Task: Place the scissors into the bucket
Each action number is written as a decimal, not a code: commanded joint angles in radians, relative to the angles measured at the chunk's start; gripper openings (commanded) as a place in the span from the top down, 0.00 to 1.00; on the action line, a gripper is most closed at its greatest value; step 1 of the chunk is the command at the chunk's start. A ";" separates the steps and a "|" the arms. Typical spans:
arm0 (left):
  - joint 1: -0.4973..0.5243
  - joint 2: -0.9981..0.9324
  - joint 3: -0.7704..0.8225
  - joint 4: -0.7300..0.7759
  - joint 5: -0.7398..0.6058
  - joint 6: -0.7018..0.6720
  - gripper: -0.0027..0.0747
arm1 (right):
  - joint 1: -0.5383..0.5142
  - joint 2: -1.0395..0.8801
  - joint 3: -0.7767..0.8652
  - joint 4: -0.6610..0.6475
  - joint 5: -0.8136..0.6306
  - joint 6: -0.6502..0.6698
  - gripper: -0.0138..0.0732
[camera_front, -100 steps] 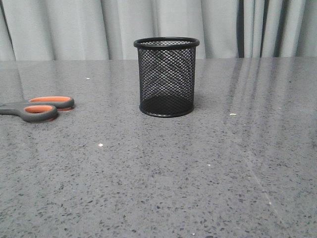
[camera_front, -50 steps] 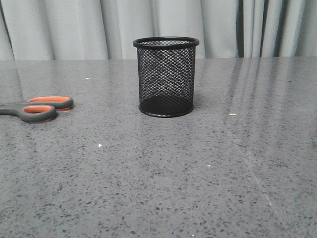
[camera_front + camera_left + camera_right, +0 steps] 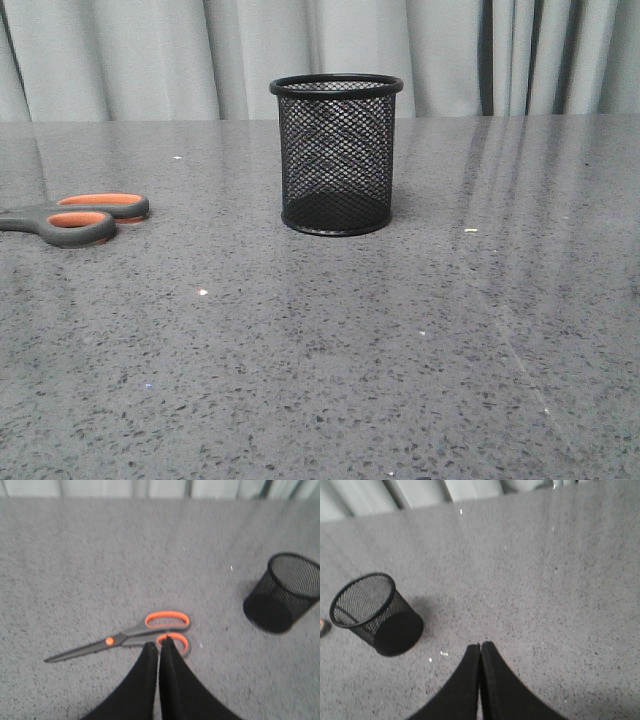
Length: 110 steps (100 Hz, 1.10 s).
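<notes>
The scissors [image 3: 75, 218] lie flat at the table's left edge, blades cut off by the frame. In the left wrist view the whole scissors [image 3: 127, 639] show, shut, with an orange pivot dot. My left gripper [image 3: 159, 645] is shut and empty, its tips hanging over the nearer finger loop, above the table. The bucket [image 3: 336, 155], a black mesh cup, stands upright and empty in the middle; it also shows in the left wrist view [image 3: 282, 600] and the right wrist view [image 3: 372, 614]. My right gripper [image 3: 480, 645] is shut and empty above bare table to the right of the bucket.
The grey speckled table [image 3: 400, 350] runs back to a grey curtain [image 3: 150, 50]. A few small white specks [image 3: 203, 292] lie on the surface. Neither arm shows in the front view.
</notes>
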 commanded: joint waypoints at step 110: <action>0.003 0.356 -0.253 -0.012 0.388 0.291 0.50 | -0.003 0.302 -0.307 0.061 0.329 -0.140 0.35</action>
